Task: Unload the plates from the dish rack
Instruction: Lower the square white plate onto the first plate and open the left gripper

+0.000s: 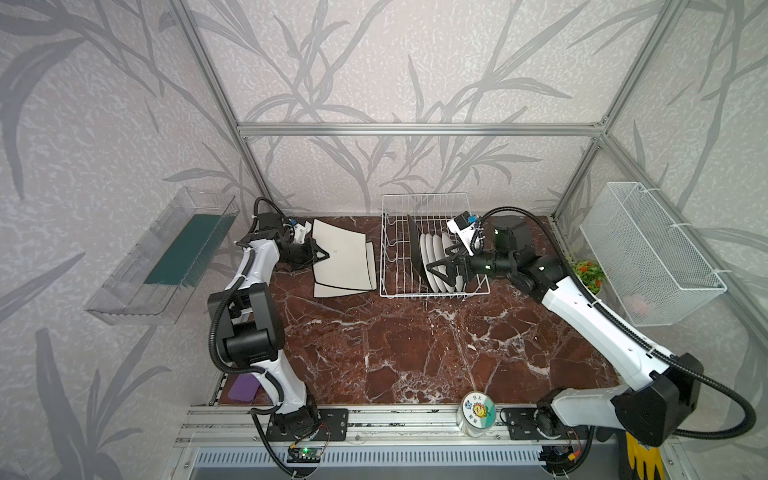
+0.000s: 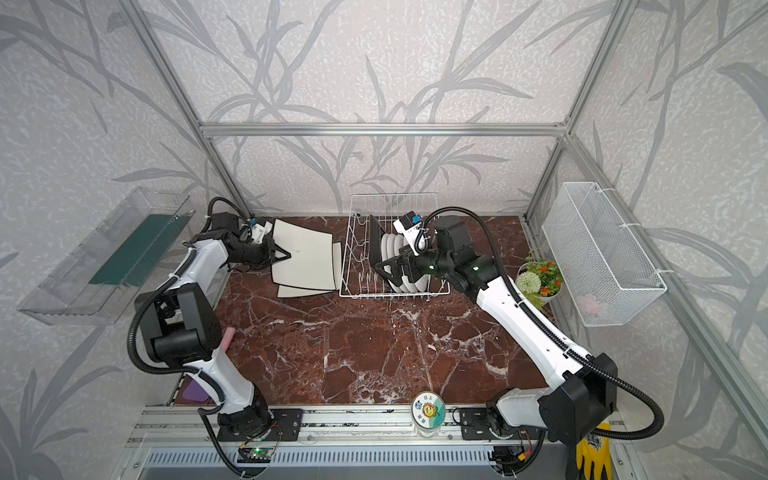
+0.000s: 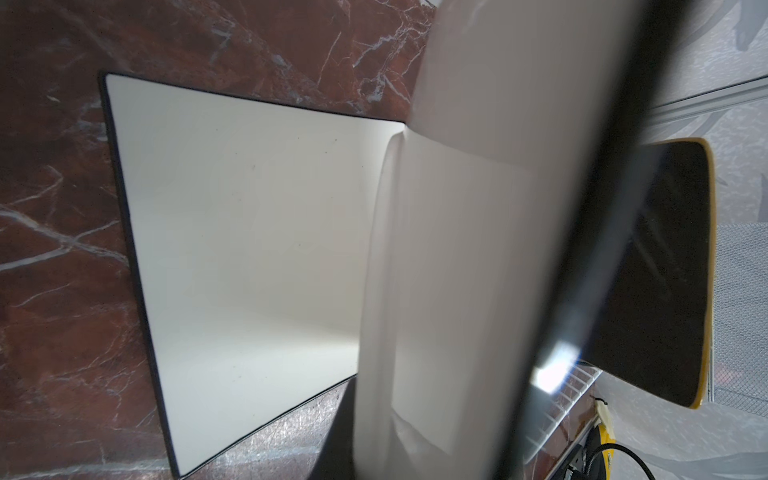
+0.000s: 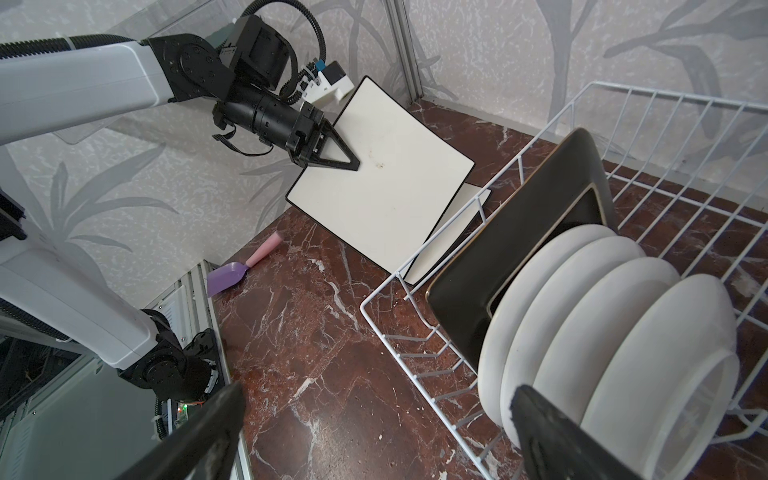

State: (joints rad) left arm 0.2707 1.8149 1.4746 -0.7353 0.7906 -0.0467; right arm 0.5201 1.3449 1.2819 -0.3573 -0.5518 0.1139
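Left of the dish rack, my left claw pinches the upper cream plate above the lower cream plate; black plate and round plates wait inside, right claw spread.

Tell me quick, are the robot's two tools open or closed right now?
Left tool: closed on the edge of a cream plate.
Right tool: open, beside the white plates in the dish rack, holding nothing.

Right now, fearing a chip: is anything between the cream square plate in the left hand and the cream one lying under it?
Nothing visible. The held cream square plate tilts over the lower cream square plate, whose uncovered face is bare. The white wire dish rack stands beside, not between.
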